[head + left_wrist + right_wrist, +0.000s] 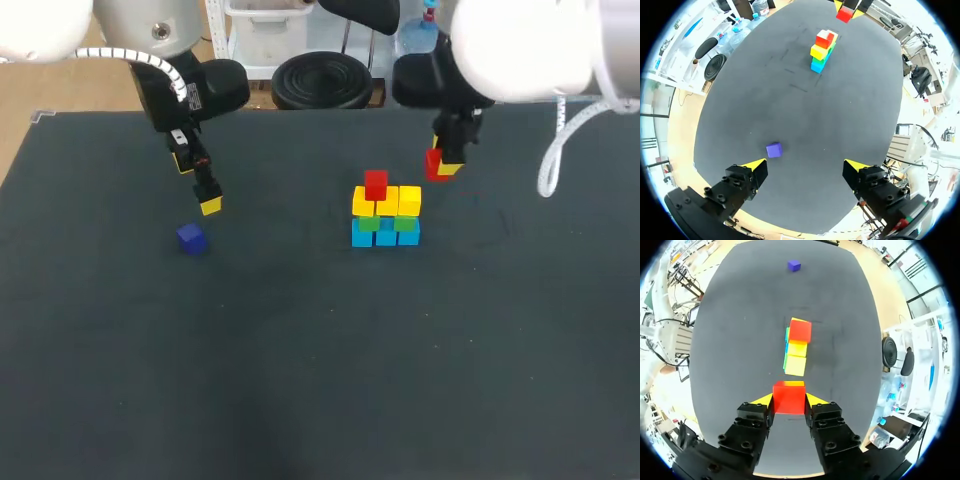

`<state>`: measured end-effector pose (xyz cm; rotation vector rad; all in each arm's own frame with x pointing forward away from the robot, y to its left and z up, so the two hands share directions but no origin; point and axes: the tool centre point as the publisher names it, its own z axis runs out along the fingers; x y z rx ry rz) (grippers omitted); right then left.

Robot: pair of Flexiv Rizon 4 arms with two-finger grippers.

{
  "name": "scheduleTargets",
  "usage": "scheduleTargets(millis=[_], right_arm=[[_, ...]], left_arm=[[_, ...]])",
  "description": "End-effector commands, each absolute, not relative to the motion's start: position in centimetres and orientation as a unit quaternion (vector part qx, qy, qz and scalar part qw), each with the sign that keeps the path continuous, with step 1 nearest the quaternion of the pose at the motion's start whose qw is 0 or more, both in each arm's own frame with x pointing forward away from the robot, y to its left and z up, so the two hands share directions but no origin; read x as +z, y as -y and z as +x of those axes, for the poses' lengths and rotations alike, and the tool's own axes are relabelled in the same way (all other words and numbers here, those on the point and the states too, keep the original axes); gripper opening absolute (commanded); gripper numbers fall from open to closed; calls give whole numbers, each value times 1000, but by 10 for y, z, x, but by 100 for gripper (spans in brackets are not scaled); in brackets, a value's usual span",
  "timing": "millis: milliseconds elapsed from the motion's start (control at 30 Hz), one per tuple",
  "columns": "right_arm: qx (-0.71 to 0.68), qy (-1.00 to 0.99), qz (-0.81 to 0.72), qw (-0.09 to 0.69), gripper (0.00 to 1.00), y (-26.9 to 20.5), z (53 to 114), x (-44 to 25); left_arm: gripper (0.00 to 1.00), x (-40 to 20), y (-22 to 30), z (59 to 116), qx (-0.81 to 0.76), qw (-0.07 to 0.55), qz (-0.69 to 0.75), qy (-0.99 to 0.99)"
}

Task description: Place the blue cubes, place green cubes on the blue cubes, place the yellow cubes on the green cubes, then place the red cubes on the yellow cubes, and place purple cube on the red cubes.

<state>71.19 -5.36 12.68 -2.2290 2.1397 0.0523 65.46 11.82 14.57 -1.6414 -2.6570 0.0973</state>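
Red cube (789, 397) fast between the right jaws, near the stack (386, 215); left jaws wide apart.

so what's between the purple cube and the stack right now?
Nothing: only bare dark mat lies between the purple cube and the stack. The head view shows it best; the left wrist view agrees.

No text, number or sign legible anywhere. Small white label (193, 97) on black wrist housing of left arm (222, 82): print too small to read.
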Motion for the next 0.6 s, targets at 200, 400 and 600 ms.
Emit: scheduleTargets(millis=[200, 400, 600], right_arm=[[43, -695, -717, 26, 0, 43, 719, 118], [68, -700, -710, 37, 0, 38, 720, 114], [69, -694, -715, 35, 0, 30, 721, 112]], left_arm=[[100, 146, -118, 656, 31, 11, -525, 850], [100, 146, -118, 656, 31, 11, -525, 850], [100, 146, -118, 656, 31, 11, -525, 850]])
